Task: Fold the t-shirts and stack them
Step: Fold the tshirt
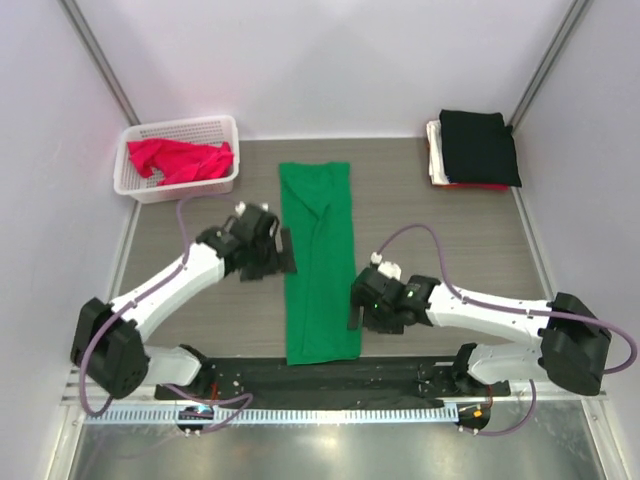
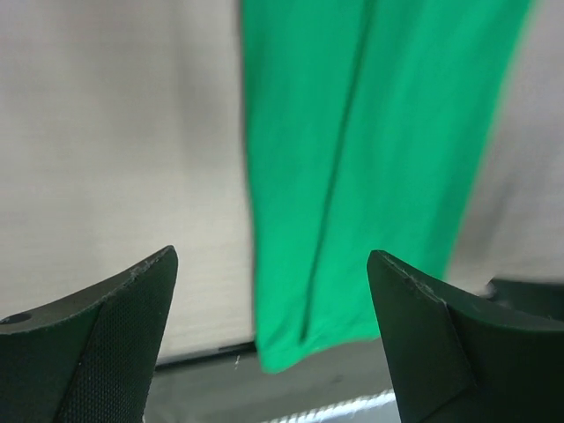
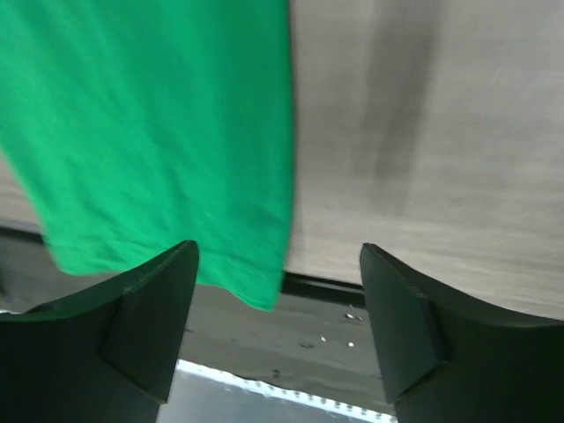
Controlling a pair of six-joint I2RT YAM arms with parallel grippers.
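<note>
Lengthwise, the green t-shirt (image 1: 320,262) lies folded into one long narrow strip down the middle of the table (image 1: 430,230), its near end almost at the near edge. It is flat and smooth, with a fold line running along it. Laid out so, it looks ready for the crosswise folds. The left claw (image 2: 271,257) sits just beside its left edge and the right claw (image 3: 278,249) beside its right edge, both gaping wide and holding nothing. A pink-red t-shirt (image 1: 180,160) waits crumpled in the basket (image 1: 175,192) at the far left corner. The stack (image 1: 478,148), black on top, sits at the far right corner.
</note>
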